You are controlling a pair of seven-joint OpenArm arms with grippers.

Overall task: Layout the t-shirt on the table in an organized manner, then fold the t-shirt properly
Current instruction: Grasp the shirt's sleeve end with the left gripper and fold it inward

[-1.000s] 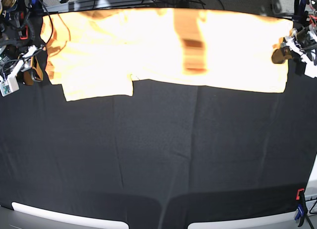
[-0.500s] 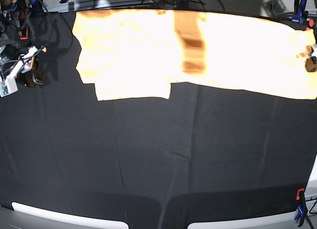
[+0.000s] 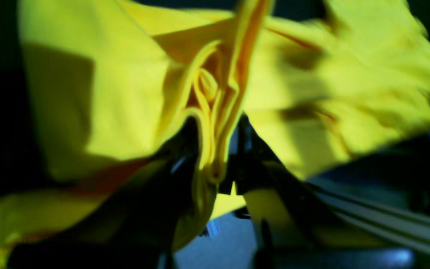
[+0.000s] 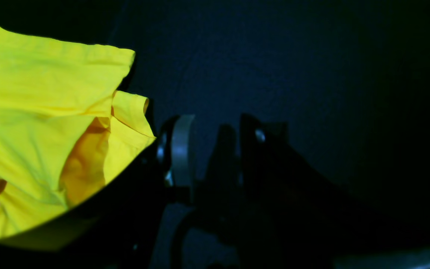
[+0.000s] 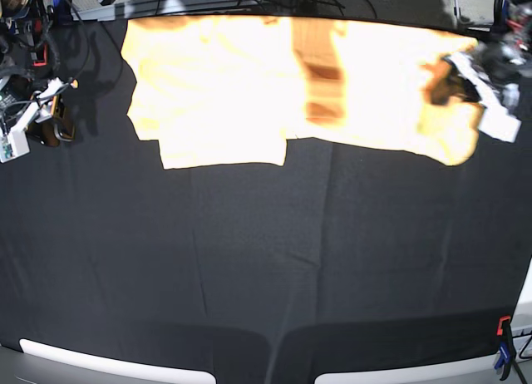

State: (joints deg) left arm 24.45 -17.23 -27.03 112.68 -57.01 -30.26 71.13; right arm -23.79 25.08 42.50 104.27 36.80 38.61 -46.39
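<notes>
T-shirt (image 5: 249, 85) lies along the upper edge of the base view, washed near white, on the black tabletop (image 5: 266, 268). Cables crowd the top border; a red-and-blue clamp (image 5: 504, 349) sits lower right. Most of the tabletop below is bare. The left hand (image 5: 465, 81), upper right, lifts the cloth's end.

Left wrist view: left hand (image 3: 217, 149) clamped on bunched t-shirt (image 3: 106, 93) folds.

Right wrist view: right hand (image 4: 215, 149) fingers apart, holding nothing, the t-shirt (image 4: 39, 123) sleeve just left.
</notes>
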